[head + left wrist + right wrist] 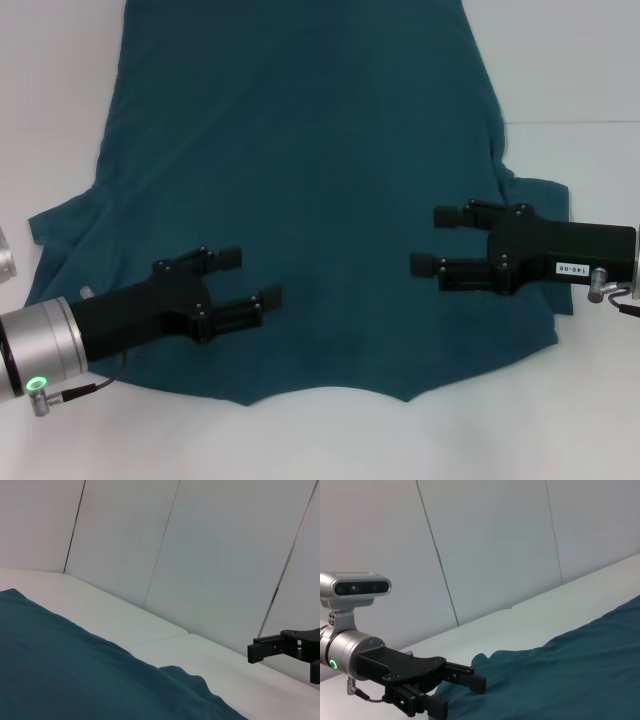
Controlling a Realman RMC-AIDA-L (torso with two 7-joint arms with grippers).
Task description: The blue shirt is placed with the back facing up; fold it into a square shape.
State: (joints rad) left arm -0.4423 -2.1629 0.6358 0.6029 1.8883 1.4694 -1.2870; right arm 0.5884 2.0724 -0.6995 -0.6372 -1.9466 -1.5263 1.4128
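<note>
Both tools hang spread wide and empty in the head view: left tool (250, 277), right tool (435, 240), over the blue shirt (310, 190) lying flat on the white surface (560, 420), its far end cut off. Left wrist view shows only part of the right tool (280, 652). Right wrist view shows the left tool (457, 690) beside the shirt's edge.

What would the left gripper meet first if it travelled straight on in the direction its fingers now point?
Probably the right gripper. The left gripper, open over the blue shirt, points across it toward the right gripper, which faces back. Only cloth lies between; height above it is unclear, so it might brush the shirt first.
</note>
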